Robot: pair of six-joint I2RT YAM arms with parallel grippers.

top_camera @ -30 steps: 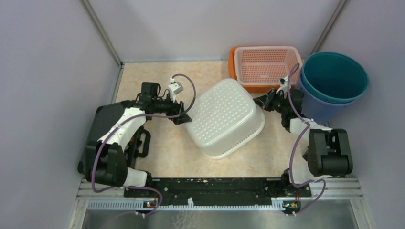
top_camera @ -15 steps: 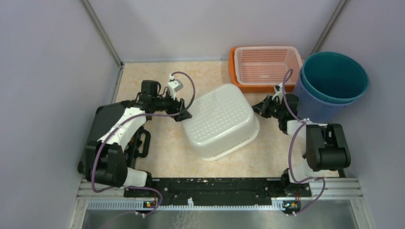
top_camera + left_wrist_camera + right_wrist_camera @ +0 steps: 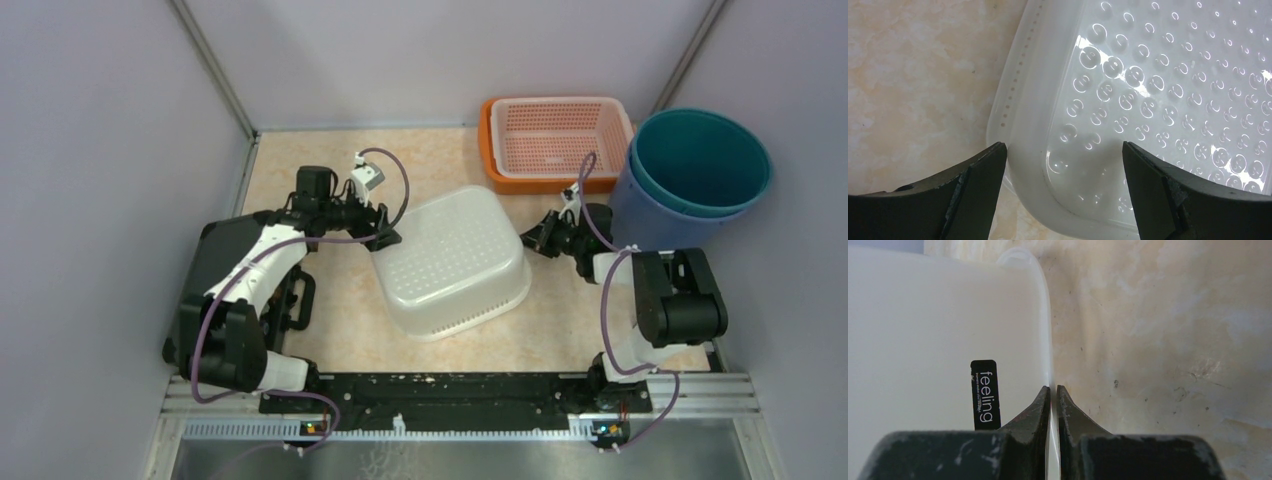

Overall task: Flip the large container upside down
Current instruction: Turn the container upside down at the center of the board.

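At the bottom of the top view the two arm bases stand on a black rail (image 3: 440, 385), the left arm reaching up the left side and the right arm folded at the right. In the middle of the frame the tub (image 3: 452, 262) lies on the table (image 3: 290, 160) with its dimpled base up and its rim down, turned a little askew to the table's edges. Whether the rim lies flat all round cannot be told. The left gripper (image 3: 385, 237) hangs at the tub's upper-left corner, jaws wide apart and holding nothing. In the left wrist view its two dark fingers (image 3: 980, 185) frame that rounded corner and the rows of dimples, with bare table at the left of the frame. The right gripper (image 3: 528, 238) is at the tub's right side, clamped on the thin rim. In the right wrist view the rim runs up between the two fingers, pressed almost together on it, and the plain wall at the left bears a black label (image 3: 984, 394) reading "feeling". Farther back, in the upper right of the top view, an orange basket (image 3: 487, 150) holds a pink basket (image 3: 555, 135). Just right of them a teal bucket (image 3: 700, 160) sits nested in a blue bucket (image 3: 650, 225)
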